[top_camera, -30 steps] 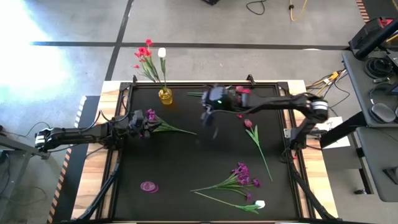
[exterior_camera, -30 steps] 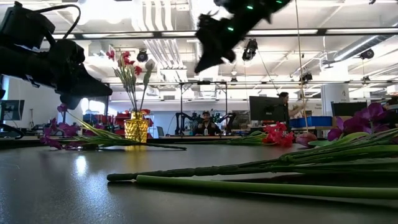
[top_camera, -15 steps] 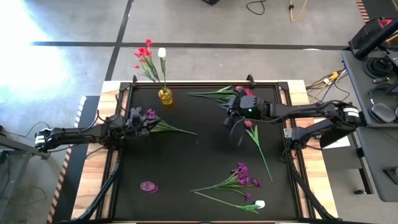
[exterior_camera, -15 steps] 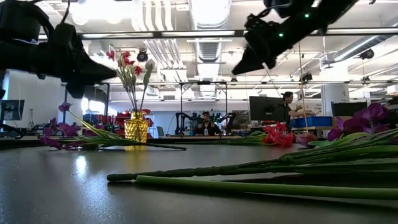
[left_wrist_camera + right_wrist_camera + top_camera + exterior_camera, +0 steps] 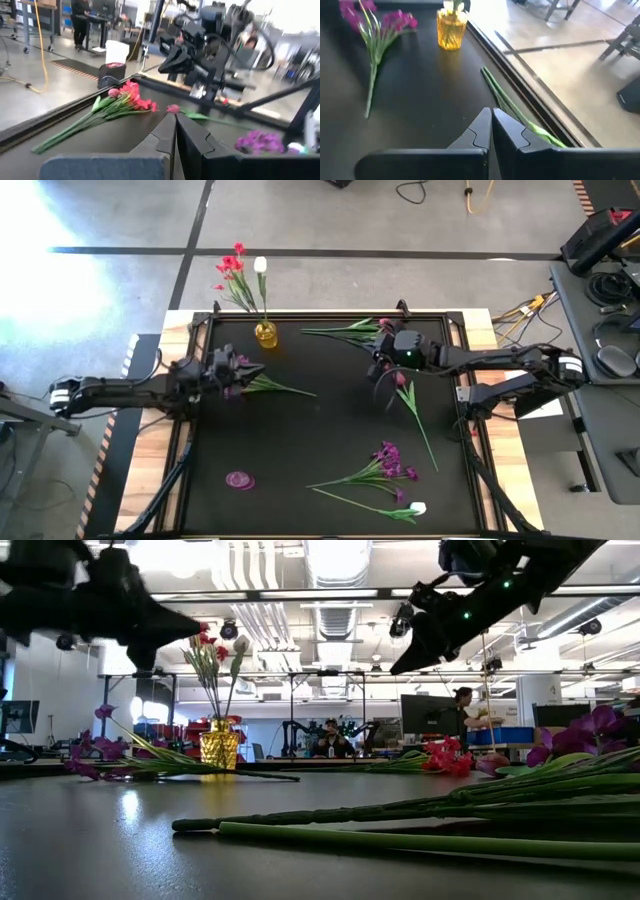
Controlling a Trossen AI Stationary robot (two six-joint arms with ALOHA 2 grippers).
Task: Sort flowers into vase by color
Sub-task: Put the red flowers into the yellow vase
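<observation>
Overhead and bench-level views of the black bench [image 5: 300, 440]. The left gripper [image 5: 243, 370] is closed and empty, raised above the bench; the purple sprig [image 5: 262, 384] lies directly beneath and just ahead of it, stem pointing away from the arm. The yellow vase [image 5: 266, 334], holding red blooms and a white bud, stands near this gripper, toward the far edge of the bench. The right gripper [image 5: 381, 372] is likewise closed, holding nothing, and is also raised. The red-pink sprig [image 5: 345, 330] lies near it, along the far edge. A single pink-budded stem [image 5: 412, 400] lies just beside it, running toward the near edge. Well apart from both grippers, near the front edge, lie a purple bunch [image 5: 385, 463], a white-budded stem [image 5: 385, 506] and a small purple bloom [image 5: 239, 479].
</observation>
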